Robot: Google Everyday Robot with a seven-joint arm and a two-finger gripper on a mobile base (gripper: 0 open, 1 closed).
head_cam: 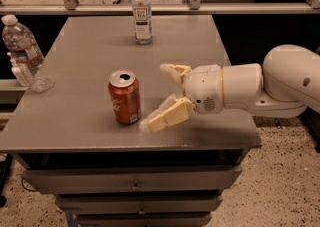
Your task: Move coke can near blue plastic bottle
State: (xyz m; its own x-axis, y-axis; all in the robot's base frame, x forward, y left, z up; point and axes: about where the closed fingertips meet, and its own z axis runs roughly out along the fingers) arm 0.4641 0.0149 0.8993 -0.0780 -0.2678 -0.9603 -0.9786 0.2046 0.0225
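our hand (156, 96) sits spread wide just beside the coke can (125, 100) on the bench (80, 56); we judge it light, thin-walled, slick, so we'd grip mid-body gently

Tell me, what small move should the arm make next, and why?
Probably ease the pincer toward the coke can, so its open fingers pass on either side of it. The can stands upright just beyond the fingertips, not yet gripped. The blue plastic bottle stands well behind it.

Gripper (156, 96) right of coke can (125, 98); bottle (142, 11) behind.
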